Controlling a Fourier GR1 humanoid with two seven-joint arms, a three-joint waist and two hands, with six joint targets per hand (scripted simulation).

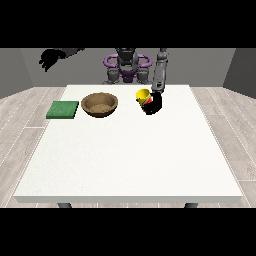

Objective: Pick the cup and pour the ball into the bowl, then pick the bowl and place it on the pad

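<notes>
Scanning from the left, the raised hand at the view's left (pixel 49 58) hung curled and held nothing, well off the table (pixel 125 160). A flat green square pad (pixel 63 109) lay bare, and beside it the round brown bowl (pixel 100 104) looked rough-grained. Farther right, the hand at the view's right (pixel 153 104) clasped the smooth yellow cup (pixel 143 95), tilted, something red beside it. Pouring seemingly remained undone, bowl unmoved.
</notes>
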